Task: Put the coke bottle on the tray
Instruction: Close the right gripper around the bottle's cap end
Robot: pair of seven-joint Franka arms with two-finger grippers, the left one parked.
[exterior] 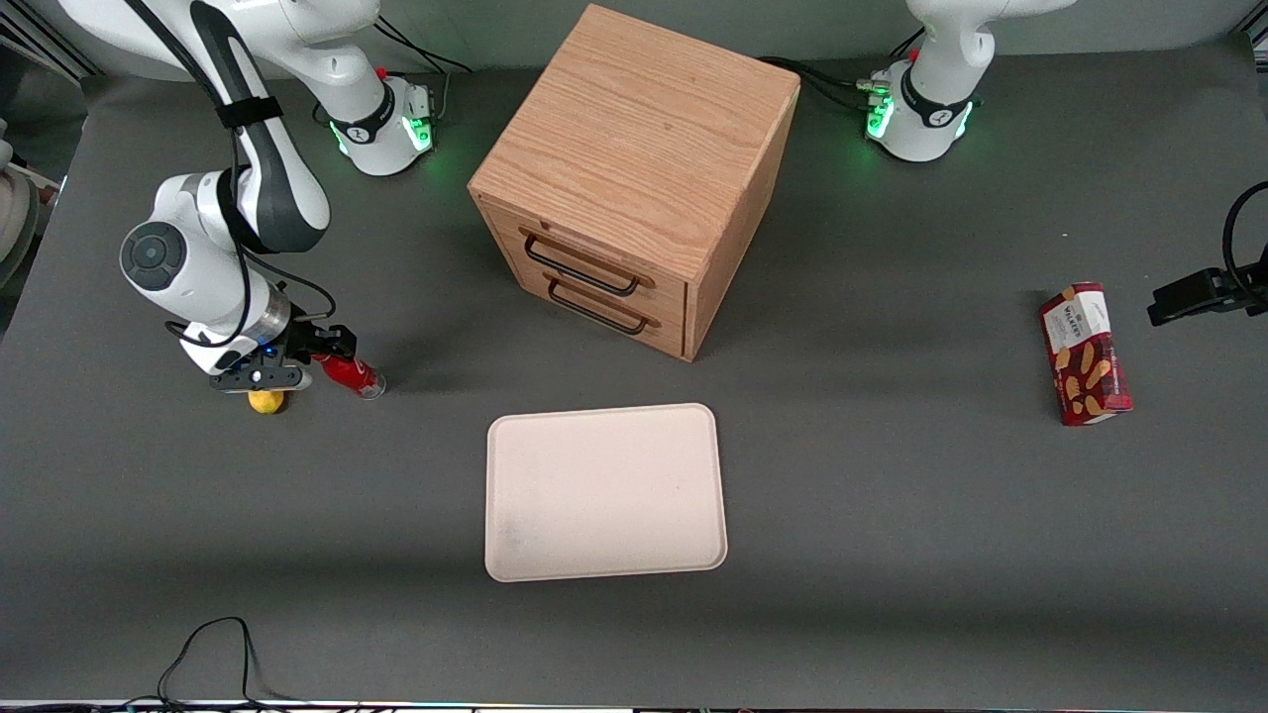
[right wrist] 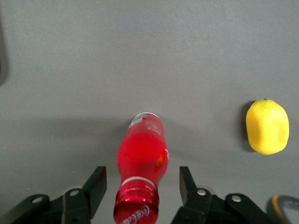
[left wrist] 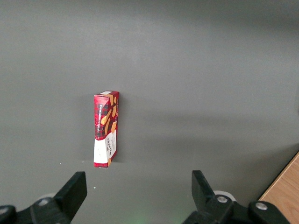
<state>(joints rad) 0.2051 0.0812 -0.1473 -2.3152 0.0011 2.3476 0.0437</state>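
Hand (right wrist: pixel 142 186) spread, straddling coke bottle (right wrist: pixel 141 156) standing on tabletop, left-centre in front view; close squarely on body, then carry to tray (exterior: pixel 604 492).

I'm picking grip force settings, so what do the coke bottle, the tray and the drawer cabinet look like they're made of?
Coke bottle: glossy translucent red, probably plastic; it stands between the open fingers of the gripper.
Tray: matte cream, likely plastic or melamine, with a low rim.
Drawer cabinet: wood, visible grain; dark handles, probably metal.
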